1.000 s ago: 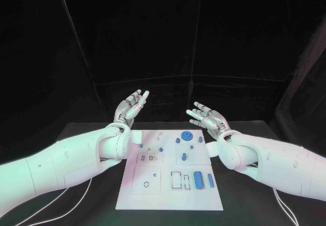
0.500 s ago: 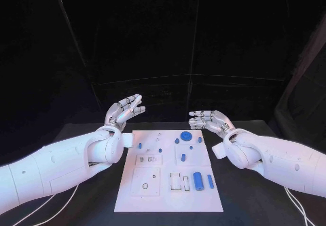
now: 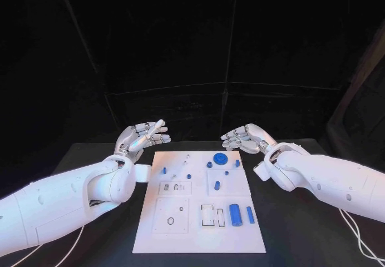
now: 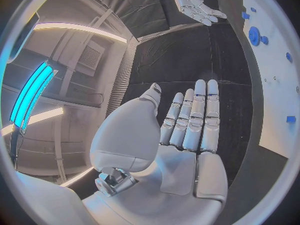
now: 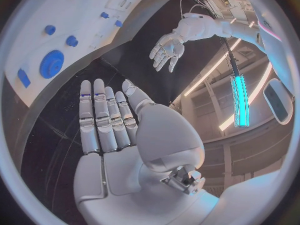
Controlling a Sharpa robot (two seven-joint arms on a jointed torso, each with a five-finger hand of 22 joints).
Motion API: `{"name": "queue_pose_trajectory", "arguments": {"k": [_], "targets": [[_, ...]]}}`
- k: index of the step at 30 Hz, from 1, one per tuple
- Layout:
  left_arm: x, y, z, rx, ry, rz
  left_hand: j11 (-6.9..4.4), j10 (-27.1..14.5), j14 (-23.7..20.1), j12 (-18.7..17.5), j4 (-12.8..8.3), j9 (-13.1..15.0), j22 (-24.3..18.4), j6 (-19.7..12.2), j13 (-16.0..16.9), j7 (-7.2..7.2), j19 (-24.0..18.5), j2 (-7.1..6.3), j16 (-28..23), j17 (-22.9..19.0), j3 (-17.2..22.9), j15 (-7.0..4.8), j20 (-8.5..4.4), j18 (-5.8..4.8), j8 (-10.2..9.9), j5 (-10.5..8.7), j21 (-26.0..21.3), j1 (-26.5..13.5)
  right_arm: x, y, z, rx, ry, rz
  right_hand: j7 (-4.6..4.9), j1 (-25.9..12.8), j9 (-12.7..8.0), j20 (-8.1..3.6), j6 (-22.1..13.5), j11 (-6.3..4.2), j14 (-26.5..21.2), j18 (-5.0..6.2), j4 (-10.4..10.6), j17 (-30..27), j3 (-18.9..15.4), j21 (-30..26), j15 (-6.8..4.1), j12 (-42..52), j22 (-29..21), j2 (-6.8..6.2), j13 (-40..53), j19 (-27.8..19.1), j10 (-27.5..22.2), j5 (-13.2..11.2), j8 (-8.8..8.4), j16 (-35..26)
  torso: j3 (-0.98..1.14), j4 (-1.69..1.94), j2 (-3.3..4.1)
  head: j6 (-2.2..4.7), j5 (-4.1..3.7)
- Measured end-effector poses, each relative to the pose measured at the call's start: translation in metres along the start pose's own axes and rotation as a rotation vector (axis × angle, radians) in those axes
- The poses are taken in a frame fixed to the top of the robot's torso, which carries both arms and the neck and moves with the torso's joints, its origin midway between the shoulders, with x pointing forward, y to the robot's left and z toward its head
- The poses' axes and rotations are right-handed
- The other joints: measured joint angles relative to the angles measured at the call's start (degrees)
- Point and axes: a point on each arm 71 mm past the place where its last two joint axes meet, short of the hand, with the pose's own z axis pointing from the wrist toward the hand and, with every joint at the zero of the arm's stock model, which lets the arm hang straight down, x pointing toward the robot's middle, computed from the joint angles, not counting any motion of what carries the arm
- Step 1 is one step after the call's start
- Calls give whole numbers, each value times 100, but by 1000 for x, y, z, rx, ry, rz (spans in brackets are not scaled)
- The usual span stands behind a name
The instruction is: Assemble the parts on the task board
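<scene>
The white task board lies in the middle of the black table. Blue parts rest on it: a round disc near the far edge, a thick cylinder and a thin bar near the front right, and several small pegs. My left hand hovers beyond the board's far left corner, fingers straight and apart, holding nothing. My right hand hovers beyond the far right corner, palm inward, fingers extended, empty. The disc also shows in the right wrist view beside my right hand.
Black table surface surrounds the board on all sides. White cables run over the table near the front right and front left. Black curtains stand behind the table.
Both hands have come down and lowered toward the table's far side; the right hand has its palm facing inward. The parts on the board have not moved.
</scene>
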Motion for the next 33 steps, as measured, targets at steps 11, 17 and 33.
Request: {"name": "queue_pose_trajectory", "arguments": {"k": [11, 17, 33], "targets": [[20, -8, -16, -6, 93, -53, -87, 353, 322, 3, -150, -8, -33, 291, -3, -14, 332, -9, -43, 155, -39, -99, -96, -1, 8, 0, 64, 159, 2, 22, 20, -44, 135, -404, -199, 10, 5, -658, 488, -312, 1571, -1, 0, 598, 236, 1429, -490, -229, 691, -441, 6, 1330, 677, -71, -160, 952, -63, 83, 280, 106, -89], [31, -10, -20, -15, 133, -77, -24, 289, 271, -63, -182, -8, -78, 269, -19, 7, 311, -9, -139, 181, -71, -49, -76, -1, -67, 0, -23, 158, 11, 29, 29, -38, 204, -588, -216, -108, 5, -674, 505, -312, 1570, -1, 11, 1089, 291, 1934, -490, -231, 998, -559, 5, 1346, 405, -1, -163, 1786, -92, 130, 402, 153, -130], [39, -11, -24, -35, 182, -103, 8, 256, 237, -91, -181, -12, -103, 227, -23, 49, 293, -9, -166, 198, -103, -16, -58, -2, -118, 0, -46, 159, 21, 37, 40, -16, 272, -775, -263, -184, 4, -621, 459, -302, 1570, 44, 38, 2368, 533, 3077, -490, -231, 1706, -558, 4, 1225, 315, -67, -163, 3764, -144, 184, 612, 211, -180]]}}
